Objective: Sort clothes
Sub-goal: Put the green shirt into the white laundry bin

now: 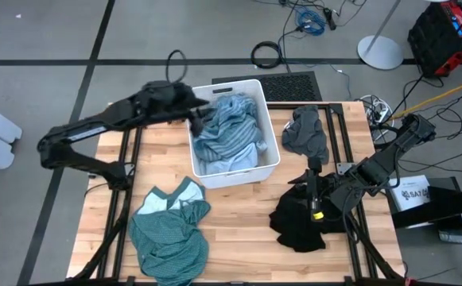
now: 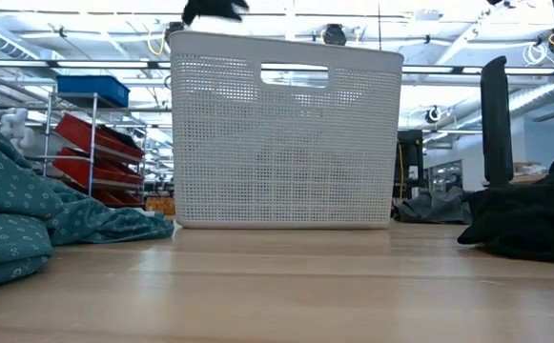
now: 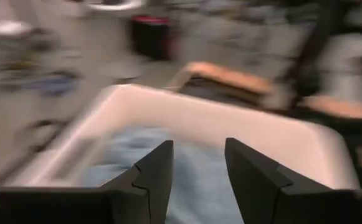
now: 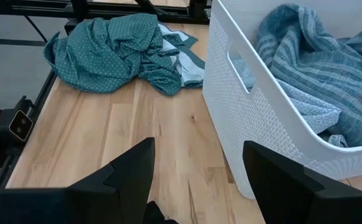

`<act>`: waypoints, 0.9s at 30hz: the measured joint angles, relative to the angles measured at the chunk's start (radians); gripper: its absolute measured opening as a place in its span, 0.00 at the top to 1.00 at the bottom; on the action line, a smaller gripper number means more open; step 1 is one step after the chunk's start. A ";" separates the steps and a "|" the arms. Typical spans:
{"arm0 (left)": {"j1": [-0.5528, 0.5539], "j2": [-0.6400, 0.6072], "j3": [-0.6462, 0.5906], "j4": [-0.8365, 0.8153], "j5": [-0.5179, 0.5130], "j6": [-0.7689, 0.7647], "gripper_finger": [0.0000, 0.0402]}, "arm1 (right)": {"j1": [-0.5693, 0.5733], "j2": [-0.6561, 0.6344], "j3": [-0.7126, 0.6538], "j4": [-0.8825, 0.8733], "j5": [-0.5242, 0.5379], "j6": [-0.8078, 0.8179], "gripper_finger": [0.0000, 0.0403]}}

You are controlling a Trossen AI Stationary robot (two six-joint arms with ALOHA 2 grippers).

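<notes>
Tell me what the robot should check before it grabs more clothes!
1. Left gripper over the bin, fingers apart with nothing between them: ok.
2. Right gripper open and empty, by the black clothes: ok.
3. Striped and light blue clothes lying inside the bin, not hanging over the rim: ok.
4. Teal garment fully on the table: not ok, its lower edge reaches the table's front edge.
5. Grey garment clear of both arms: ok.
6. More clothes hidden under the piles: cannot tell.
</notes>
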 joint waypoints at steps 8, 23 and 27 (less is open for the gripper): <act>-0.203 -0.096 -0.031 -0.132 0.369 -0.193 0.62 | 0.000 0.041 0.000 0.000 0.000 -0.005 0.43; -0.769 -0.030 -0.255 -0.153 0.214 -0.593 0.64 | 0.000 0.134 0.000 0.065 0.000 -0.034 0.43; -0.857 0.033 -0.295 -0.104 0.187 -0.735 0.65 | 0.000 0.146 0.000 0.068 0.000 -0.034 0.43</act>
